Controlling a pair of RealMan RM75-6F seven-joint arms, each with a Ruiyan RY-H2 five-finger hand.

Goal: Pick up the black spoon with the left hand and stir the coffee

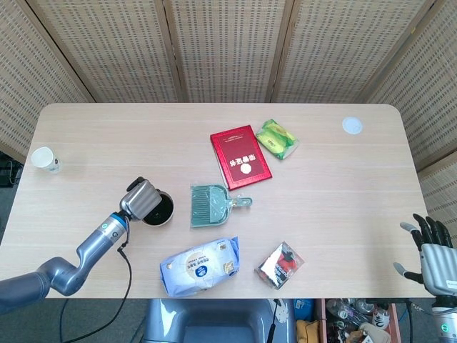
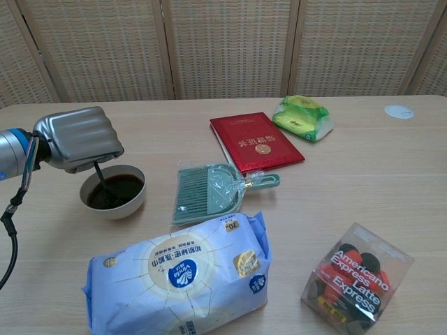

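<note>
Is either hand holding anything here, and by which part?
The left hand holds the black spoon by the top of its handle, bowl end in the coffee. The right hand holds nothing.

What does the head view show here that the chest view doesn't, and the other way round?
Only the head view shows the small white paper cup at the table's left edge and the open right hand beyond the table's near right corner. Only the chest view shows the thin black spoon dipping from the left hand into the dark coffee. Both show the white bowl, green dustpan and red book.
</note>
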